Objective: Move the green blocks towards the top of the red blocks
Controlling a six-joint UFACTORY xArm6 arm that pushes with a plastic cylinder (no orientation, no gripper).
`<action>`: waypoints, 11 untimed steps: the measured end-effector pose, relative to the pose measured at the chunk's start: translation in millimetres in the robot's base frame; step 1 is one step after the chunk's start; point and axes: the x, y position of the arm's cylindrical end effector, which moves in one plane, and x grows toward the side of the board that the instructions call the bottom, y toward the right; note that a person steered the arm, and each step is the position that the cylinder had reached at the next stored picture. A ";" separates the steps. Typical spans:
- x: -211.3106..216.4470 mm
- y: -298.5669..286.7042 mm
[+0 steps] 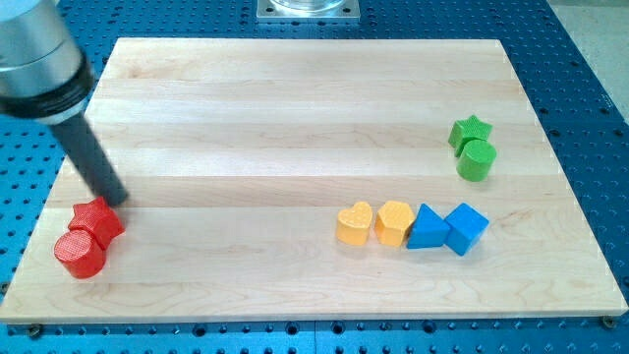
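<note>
**Green pair sits far from the red pair: a long push across the bench**

My tip (118, 200) is moving at the view's left, just above the red star (99, 220), and as far as I can tell it touches or nearly touches that block. The red cylinder (79, 254) sits against the star's lower left. My tool is a bare rod, so it has nothing to clench or release and holds nothing.

The green star (470, 131) and green cylinder (477, 160) stand touching, well apart at the view's right. To do this well, I judge I should leave the reds undisturbed, travel round to the greens' right side, and push leftward along the bench (295, 108), staying above the yellow heart and hexagon and blue blocks (447, 228). Pushing both together risks them splitting.

I can read no writing or labels anywhere.
</note>
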 end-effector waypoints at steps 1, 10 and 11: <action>-20.7 46.4; -69.9 469.7; -75.6 399.5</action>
